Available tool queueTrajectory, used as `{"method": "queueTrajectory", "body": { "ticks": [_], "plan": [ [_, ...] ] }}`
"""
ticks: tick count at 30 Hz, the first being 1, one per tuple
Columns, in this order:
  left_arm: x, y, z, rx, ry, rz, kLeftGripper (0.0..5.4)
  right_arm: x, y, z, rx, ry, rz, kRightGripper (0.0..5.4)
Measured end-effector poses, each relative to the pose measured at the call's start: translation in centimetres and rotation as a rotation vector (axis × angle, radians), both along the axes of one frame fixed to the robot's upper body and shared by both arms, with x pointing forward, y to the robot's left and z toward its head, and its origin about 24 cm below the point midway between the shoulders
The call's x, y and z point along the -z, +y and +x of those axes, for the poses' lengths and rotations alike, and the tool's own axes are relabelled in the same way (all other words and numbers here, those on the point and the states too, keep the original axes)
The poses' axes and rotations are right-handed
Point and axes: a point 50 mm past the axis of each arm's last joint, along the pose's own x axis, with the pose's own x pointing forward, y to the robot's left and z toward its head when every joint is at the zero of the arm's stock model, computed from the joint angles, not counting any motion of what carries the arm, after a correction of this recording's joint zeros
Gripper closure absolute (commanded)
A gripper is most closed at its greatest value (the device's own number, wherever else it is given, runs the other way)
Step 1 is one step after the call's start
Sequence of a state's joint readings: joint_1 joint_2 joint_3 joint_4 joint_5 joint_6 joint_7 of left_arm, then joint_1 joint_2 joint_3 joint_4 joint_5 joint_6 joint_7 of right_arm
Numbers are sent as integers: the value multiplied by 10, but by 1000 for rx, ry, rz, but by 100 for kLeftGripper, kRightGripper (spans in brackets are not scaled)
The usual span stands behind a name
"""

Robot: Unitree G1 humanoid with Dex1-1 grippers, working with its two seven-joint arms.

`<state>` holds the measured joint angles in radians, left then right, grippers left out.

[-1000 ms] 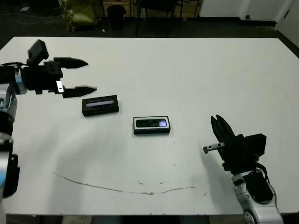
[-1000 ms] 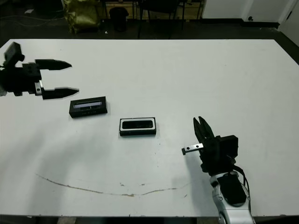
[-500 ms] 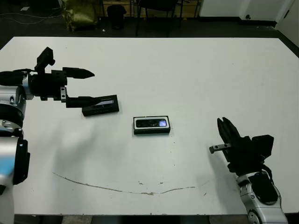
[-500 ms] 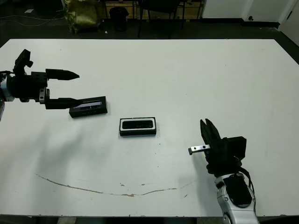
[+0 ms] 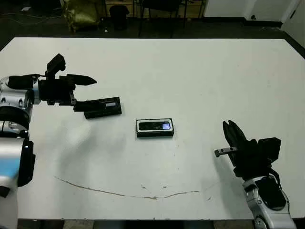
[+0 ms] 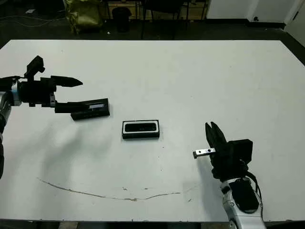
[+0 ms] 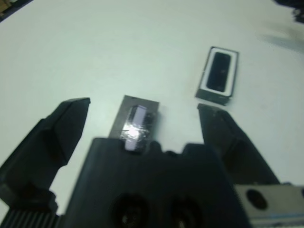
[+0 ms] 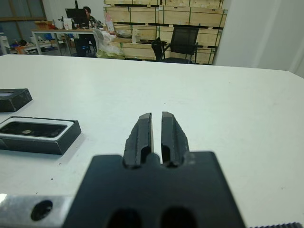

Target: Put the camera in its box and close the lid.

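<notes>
1. One step is complete, in our judgement: the camera already lies inside the box, which sits near the table centre.
2. We see the lid resting on the table well to the left of the box, so closing is not yet done.
3. We note the left gripper is spread wide, its fingers still above the lid without visibly touching it.
4. We note the right gripper has its fingers nearly together, holding nothing, well apart from the box.
5. Remaining, as we judge: grasp the lid, carry it over, seat it on the box.
</notes>
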<state>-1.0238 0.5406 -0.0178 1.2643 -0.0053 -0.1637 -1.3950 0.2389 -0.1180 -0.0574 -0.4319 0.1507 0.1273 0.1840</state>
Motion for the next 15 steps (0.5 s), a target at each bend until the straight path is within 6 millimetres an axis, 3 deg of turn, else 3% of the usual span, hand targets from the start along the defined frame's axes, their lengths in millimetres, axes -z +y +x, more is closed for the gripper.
{"method": "queueTrajectory", "body": {
  "ticks": [15],
  "plan": [
    [-4, -13, 12, -43, 54, 117, 1, 2, -5, -1, 1, 19, 0, 540]
  ]
}}
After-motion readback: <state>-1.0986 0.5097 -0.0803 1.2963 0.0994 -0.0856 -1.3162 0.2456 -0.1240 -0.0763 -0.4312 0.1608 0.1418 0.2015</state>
